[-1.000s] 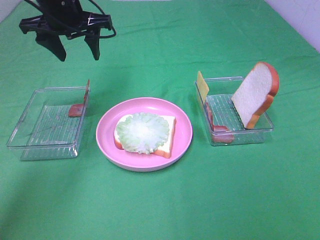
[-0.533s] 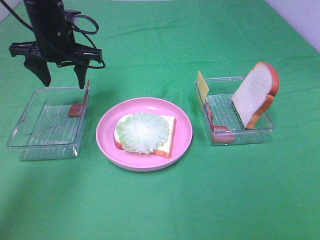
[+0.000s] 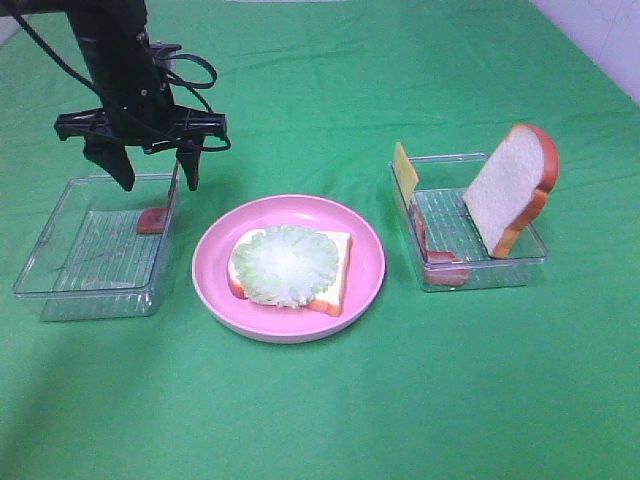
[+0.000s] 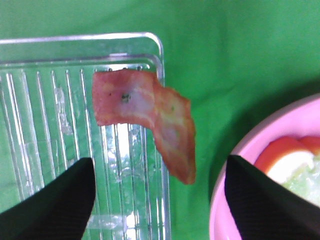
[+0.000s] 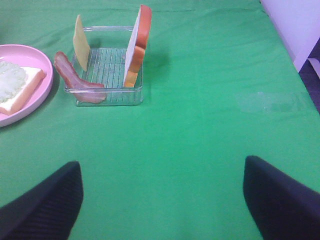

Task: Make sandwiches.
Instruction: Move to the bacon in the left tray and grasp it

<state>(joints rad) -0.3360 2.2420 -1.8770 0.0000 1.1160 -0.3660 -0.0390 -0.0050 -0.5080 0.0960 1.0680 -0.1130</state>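
Note:
On the pink plate (image 3: 365, 262) lies a white bread slice (image 3: 336, 262) with a round pale green lettuce leaf (image 3: 285, 264) on it. A reddish bacon strip (image 3: 166, 204) leans on the right wall of the left clear tray (image 3: 60, 245). My left gripper (image 3: 157, 180) is open just above that strip, with its jaws on either side. In the left wrist view the bacon (image 4: 150, 117) lies between the fingers (image 4: 55, 200). The right clear tray (image 3: 520, 262) holds an upright bread slice (image 3: 512, 185), a yellow cheese slice (image 3: 404, 170) and bacon (image 3: 441, 262). My right gripper (image 5: 160, 175) is open over bare cloth.
Green cloth (image 3: 330, 420) covers the table. The right wrist view shows the right tray (image 5: 107, 97) with bread (image 5: 136, 47), cheese (image 5: 80, 42) and bacon (image 5: 75, 77), and the plate's edge (image 5: 25, 50). A pale lilac strip shows at its far right.
My left gripper has come down and a little to the right, from well above the left tray to just over the bacon strip at the tray's right wall. Nothing else has moved.

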